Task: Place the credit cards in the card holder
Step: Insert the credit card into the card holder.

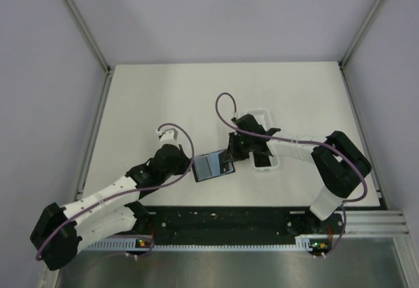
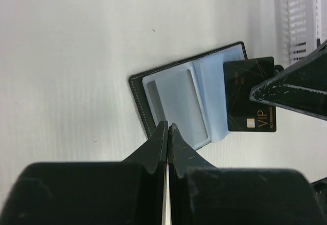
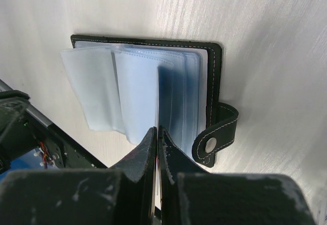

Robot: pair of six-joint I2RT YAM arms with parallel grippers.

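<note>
The card holder (image 1: 208,167) lies open on the table, showing blue-grey sleeves; it also shows in the left wrist view (image 2: 173,97) and the right wrist view (image 3: 133,92). My right gripper (image 1: 229,159) is shut on a black credit card (image 2: 248,94) marked VIP, held at the holder's right edge over the sleeves. In the right wrist view the gripper (image 3: 157,129) holds the card edge-on (image 3: 156,97) among the sleeves. My left gripper (image 1: 191,168) is shut, its tips (image 2: 167,128) in the air near the holder's left edge. Another dark card (image 1: 264,162) lies in the white tray.
The long white ribbed tray (image 1: 262,113) stands just right of the holder, under my right arm, and shows in the left wrist view (image 2: 299,20). The holder's snap strap (image 3: 217,133) sticks out on its right side. Metal frame rails border the table.
</note>
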